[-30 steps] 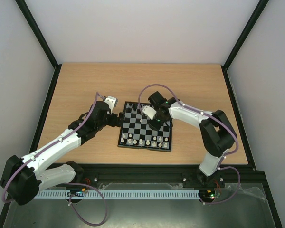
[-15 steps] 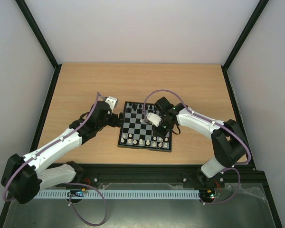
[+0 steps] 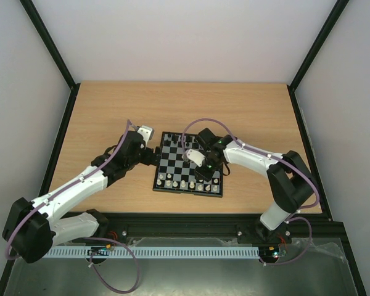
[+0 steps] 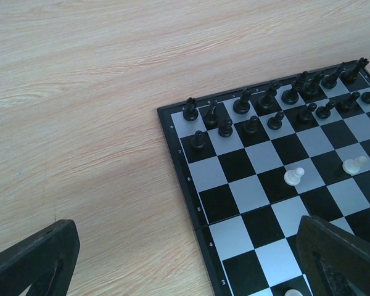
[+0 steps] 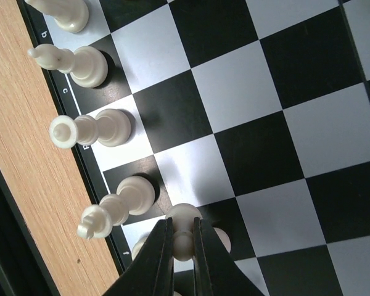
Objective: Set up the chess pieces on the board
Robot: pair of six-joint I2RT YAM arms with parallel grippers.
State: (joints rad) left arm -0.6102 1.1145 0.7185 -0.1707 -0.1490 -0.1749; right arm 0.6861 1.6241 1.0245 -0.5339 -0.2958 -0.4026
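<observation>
The board [image 3: 186, 191] lies mid-table between both arms. Black chess pieces [image 4: 268, 102] fill its two far rows. Two white pawns [image 4: 294, 177] stand loose near the middle. White pieces [image 5: 92, 129] line the near edge of the board [image 5: 96, 184]. My right gripper [image 5: 183, 229] is shut on a white pawn [image 5: 184, 213], held low over a square just inside that white row. My left gripper [image 4: 185, 265] is open over the board's left rim [image 4: 180, 166], with nothing between its fingers [image 4: 34, 259].
Bare wooden table [image 3: 111, 111] surrounds the board. Black frame posts [image 3: 49, 43] and white walls close in the sides. The right arm [image 3: 259, 154] reaches over the board's right half.
The right gripper has carried the white pawn from the far right part of the board down toward the near white rows. The left arm has stayed put.
</observation>
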